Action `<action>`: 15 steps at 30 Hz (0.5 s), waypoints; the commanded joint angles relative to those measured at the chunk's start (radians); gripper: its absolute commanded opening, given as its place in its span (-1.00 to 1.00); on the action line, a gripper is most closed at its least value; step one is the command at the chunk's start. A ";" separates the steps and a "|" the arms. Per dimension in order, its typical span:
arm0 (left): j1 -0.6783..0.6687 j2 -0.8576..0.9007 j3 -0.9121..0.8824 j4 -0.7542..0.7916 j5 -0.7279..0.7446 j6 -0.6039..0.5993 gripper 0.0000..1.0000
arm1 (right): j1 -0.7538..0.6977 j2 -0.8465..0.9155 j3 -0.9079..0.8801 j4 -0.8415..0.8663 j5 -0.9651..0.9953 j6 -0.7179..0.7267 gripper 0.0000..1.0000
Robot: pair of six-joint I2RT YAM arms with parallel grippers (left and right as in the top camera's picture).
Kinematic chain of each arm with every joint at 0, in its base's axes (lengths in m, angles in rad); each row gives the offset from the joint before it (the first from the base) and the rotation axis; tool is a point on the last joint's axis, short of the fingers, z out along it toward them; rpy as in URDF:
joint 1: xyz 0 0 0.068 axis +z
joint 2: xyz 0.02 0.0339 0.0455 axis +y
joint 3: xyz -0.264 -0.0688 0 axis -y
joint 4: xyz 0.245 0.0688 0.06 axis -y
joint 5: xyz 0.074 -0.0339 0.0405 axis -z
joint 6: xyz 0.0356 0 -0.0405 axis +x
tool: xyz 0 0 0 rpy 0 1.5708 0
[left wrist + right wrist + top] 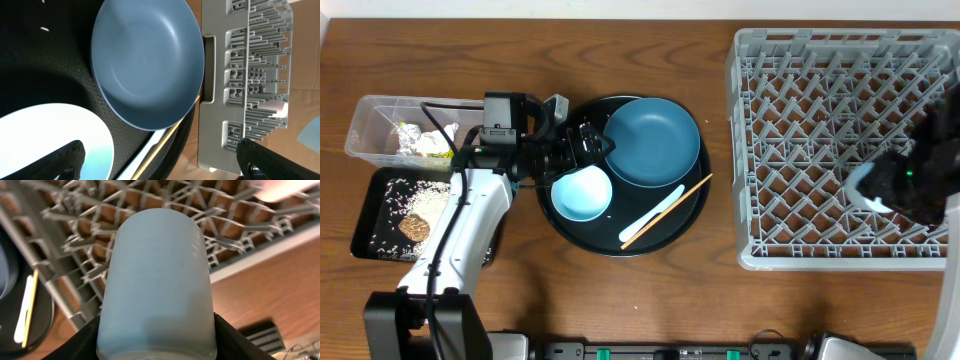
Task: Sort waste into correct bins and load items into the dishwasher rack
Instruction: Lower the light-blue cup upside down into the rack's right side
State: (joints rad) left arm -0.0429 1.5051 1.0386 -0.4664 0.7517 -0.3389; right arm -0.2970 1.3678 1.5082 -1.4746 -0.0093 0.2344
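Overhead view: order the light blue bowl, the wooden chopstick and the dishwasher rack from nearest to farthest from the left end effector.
From the left end effector:
1. Light blue bowl, right beside it on the round black tray.
2. Wooden chopstick, toward the tray's lower right.
3. Dishwasher rack, far right.

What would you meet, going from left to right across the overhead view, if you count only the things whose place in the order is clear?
clear tub → light blue bowl → big blue plate → dishwasher rack
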 commanded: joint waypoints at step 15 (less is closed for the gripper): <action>0.003 -0.002 0.010 -0.001 -0.009 0.013 0.96 | -0.208 0.203 0.017 0.047 0.029 -0.008 -0.98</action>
State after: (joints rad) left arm -0.0429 1.5051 1.0386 -0.4664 0.7517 -0.3389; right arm -0.4850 1.5486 1.5097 -1.4326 0.0109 0.2306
